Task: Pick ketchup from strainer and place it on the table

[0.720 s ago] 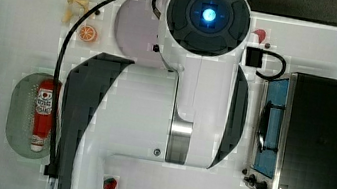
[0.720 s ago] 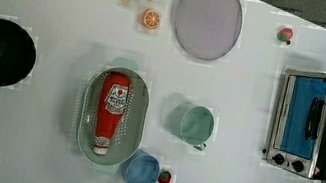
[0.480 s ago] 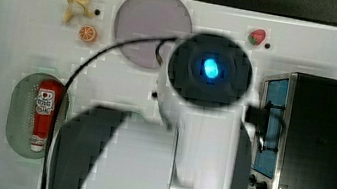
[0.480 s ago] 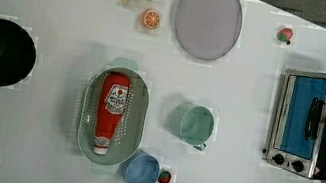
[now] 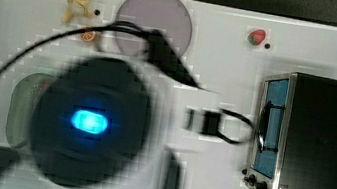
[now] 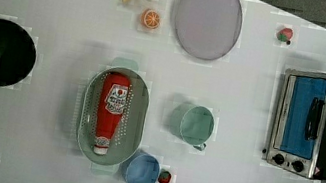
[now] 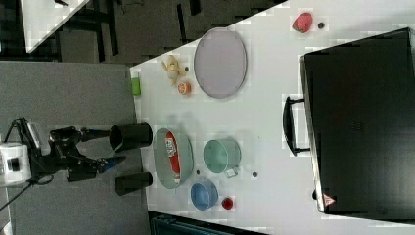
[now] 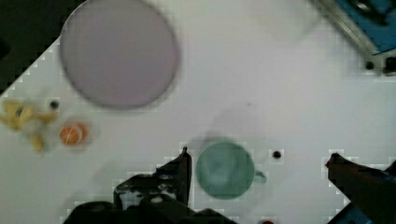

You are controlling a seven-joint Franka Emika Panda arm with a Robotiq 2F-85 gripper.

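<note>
The gripper (image 8: pixel 257 158) hangs wide open and empty above the teal cup (image 8: pixel 225 170), well short of the strainer (image 6: pixel 112 115) near the table's (image 6: pixel 73 14) edge. The ketchup (image 6: pixel 110 112) lies lengthwise inside. Centre over its body, align the 2 fingers across its width, then descend.

You see a perforated pale-green plastic strainer (image 6: pixel 113 116) holding a glossy red plastic ketchup (image 6: pixel 112 108) bottle. Your desk (image 6: pixel 76 25) is smooth, matt white.

light: bright, even | shadows: soft | arm (image 5: pixel 91 123): blurred, blue glow
</note>
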